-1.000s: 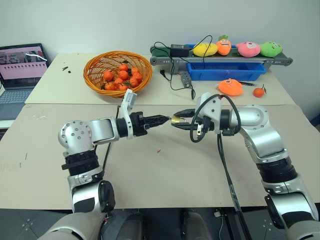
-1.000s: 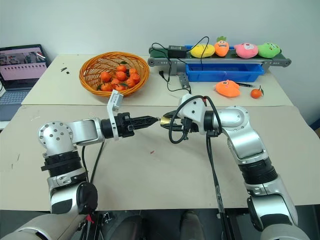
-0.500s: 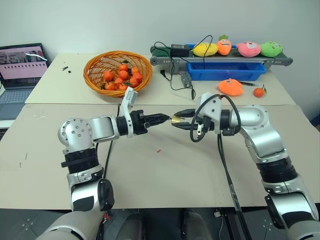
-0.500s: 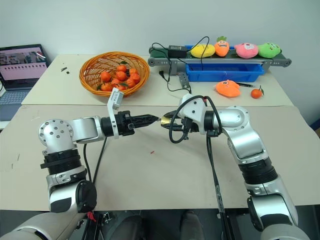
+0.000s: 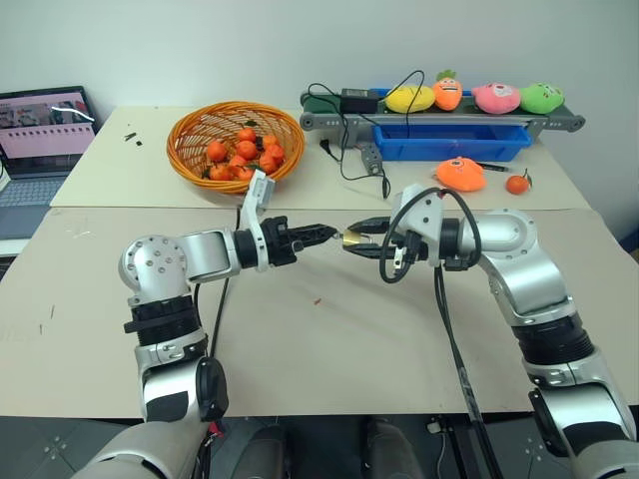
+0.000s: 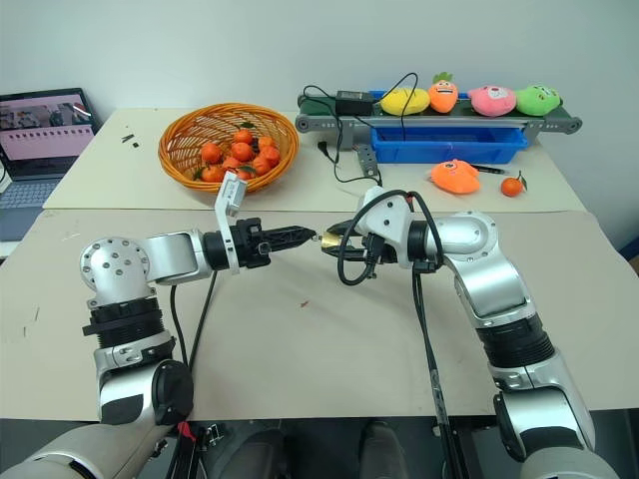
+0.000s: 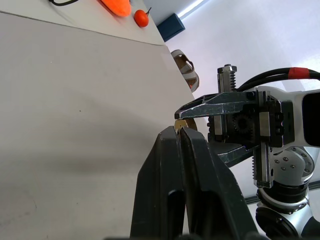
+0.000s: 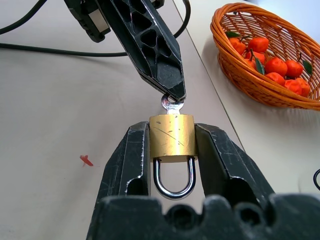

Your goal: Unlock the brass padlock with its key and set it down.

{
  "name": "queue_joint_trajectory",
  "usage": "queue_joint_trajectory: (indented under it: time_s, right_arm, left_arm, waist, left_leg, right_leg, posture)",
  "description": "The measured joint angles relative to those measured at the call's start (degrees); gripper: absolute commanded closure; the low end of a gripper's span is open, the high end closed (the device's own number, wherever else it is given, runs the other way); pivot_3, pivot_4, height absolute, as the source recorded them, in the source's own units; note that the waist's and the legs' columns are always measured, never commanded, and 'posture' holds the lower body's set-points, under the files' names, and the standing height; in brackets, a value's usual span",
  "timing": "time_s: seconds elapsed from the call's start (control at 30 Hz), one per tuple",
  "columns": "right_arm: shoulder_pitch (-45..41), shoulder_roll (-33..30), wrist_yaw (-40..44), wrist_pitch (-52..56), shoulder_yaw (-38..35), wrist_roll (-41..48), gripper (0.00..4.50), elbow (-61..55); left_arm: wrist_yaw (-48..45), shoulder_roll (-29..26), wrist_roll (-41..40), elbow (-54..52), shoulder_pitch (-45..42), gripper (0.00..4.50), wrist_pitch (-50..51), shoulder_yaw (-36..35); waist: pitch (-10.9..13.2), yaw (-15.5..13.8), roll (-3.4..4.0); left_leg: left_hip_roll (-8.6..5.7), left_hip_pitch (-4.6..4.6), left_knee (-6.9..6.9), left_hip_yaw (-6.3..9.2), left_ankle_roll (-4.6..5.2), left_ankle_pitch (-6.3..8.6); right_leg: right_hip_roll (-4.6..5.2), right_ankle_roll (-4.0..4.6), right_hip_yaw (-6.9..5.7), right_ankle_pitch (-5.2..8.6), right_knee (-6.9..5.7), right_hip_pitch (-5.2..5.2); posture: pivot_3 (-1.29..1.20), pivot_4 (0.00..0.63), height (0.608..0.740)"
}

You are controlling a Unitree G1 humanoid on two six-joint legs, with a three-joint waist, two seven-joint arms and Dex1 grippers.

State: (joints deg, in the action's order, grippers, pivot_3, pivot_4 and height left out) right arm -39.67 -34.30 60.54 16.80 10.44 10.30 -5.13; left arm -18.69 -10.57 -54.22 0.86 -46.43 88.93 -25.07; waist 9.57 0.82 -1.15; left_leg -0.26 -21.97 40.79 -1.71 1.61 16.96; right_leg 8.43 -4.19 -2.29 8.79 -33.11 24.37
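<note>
The brass padlock [image 8: 172, 136] hangs in mid-air over the table, clamped by its gold body between the fingers of my right gripper [image 5: 361, 239]. Its silvery shackle [image 8: 173, 181] points back toward that wrist and looks closed. A small silver key [image 8: 172, 104] sticks out of the padlock's far end. My left gripper [image 5: 325, 235] reaches in level from the left, and its black fingertips [image 8: 170, 90] are pinched shut on the key's head. In the left wrist view, only a sliver of gold padlock [image 7: 180, 123] shows past the shut left gripper [image 7: 179, 134].
An orange basket [image 5: 235, 143] of small oranges stands at the back left, beside a laptop [image 5: 45, 130]. A conveyor with plush toys [image 5: 439, 112], a blue tray [image 5: 449, 142], an orange plush [image 5: 460, 175] and a loose orange [image 5: 516, 184] are at the back right. A red scrap [image 5: 317, 300] lies below the grippers.
The left gripper's fingers have closed onto the key's head. Both hands and the padlock stay where they were.
</note>
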Motion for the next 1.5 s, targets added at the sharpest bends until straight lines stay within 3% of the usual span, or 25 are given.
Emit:
queue_joint_trajectory:
  time_s: [0.83, 0.93, 1.03, 1.5]
  right_arm:
    - [0.0, -0.6, -0.2, 0.8, -0.1, 0.0, 3.58, -0.9]
    - [0.0, -0.6, -0.3, 1.0, -0.1, 0.0, 3.58, -1.2]
    - [0.0, -0.6, -0.6, 1.2, -0.1, 0.0, 3.58, -1.8]
    - [0.0, -0.6, -0.7, 1.3, -0.1, 0.0, 3.58, -1.8]
  left_arm:
    - [0.3, 1.0, 0.0, 0.1, 0.0, 4.41, 0.2, -0.2]
    - [0.3, 1.2, 0.0, 0.2, 0.0, 3.74, 0.7, -0.1]
    - [0.3, 1.9, 0.0, 0.3, 0.0, 2.68, 1.2, 0.2]
    - [0.5, 1.8, 0.0, 1.3, 0.0, 2.68, 1.2, -0.5]
  waist:
    - [0.0, 0.0, 0.00]
    - [0.0, 0.0, 0.00]
    - [0.0, 0.0, 0.00]
    - [0.0, 0.0, 0.00]
  left_leg:
    - [0.00, 0.00, 0.00, 0.00, 0.00, 0.00]
    - [0.00, 0.00, 0.00, 0.00, 0.00, 0.00]
    - [0.00, -0.01, 0.00, 0.01, 0.00, 0.00]
    - [0.00, -0.01, 0.00, 0.00, 0.00, 0.00]
  right_leg:
    - [0.00, 0.00, 0.00, 0.00, 0.00, 0.00]
    - [0.00, 0.00, 0.00, 0.00, 0.00, 0.00]
    - [0.00, 0.00, 0.00, 0.00, 0.00, 0.00]
    - [0.00, 0.00, 0.00, 0.00, 0.00, 0.00]
  posture:
    - [0.00, 0.150, 0.740]
    - [0.00, 0.150, 0.740]
    - [0.00, 0.150, 0.740]
    - [0.00, 0.150, 0.740]
